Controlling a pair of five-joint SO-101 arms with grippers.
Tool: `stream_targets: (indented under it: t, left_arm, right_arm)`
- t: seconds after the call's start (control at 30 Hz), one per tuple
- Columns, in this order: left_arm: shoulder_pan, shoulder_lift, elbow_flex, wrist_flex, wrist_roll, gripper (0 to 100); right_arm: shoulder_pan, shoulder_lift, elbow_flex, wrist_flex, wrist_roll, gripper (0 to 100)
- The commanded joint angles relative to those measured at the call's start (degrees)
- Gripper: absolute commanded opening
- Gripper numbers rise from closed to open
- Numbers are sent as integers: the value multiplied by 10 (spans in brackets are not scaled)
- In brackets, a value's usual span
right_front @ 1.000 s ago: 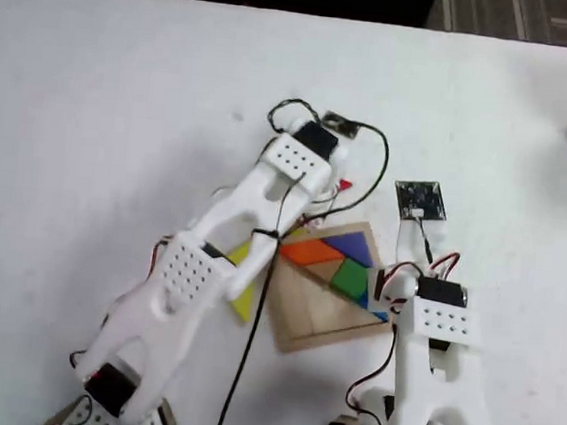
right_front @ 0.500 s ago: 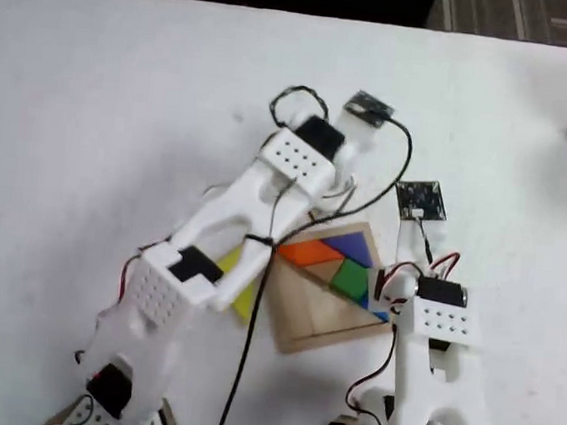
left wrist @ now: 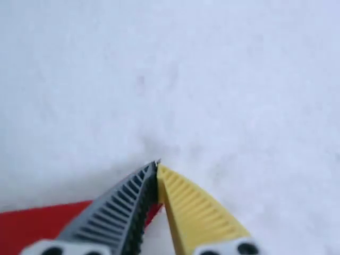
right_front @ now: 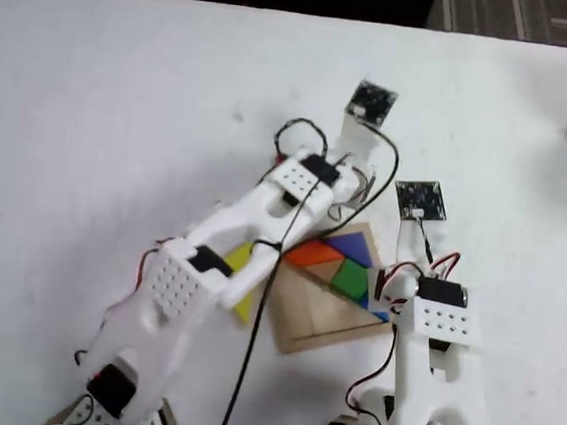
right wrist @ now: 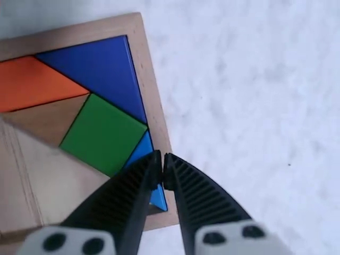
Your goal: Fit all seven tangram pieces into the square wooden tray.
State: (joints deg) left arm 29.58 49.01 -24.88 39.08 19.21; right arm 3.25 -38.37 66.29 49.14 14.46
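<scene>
- My left fingers [left wrist: 155,171] are closed tip to tip over the counter [left wrist: 212,79]. A red piece [left wrist: 37,226] lies by the grey one, and I cannot tell if it is pinched.
- My right fingers [right wrist: 158,162] are closed too, holding nothing, above a light-blue piece [right wrist: 141,151] at the tray [right wrist: 151,106] rim.
- Just beyond them in the tray sit a green square [right wrist: 103,133], a blue triangle [right wrist: 98,66] and an orange piece [right wrist: 32,82].
- A yellow piece [right_front: 242,261] lies outside the tray, on the side away from my right fingers.
</scene>
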Motion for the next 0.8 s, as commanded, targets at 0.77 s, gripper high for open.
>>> stream_targets:
  t: [0.77]
  left_arm:
    - [-82, 151, -473, 636, -11, 20]
  right_arm:
    - [-5, -19, -4, -7, 5, 17]
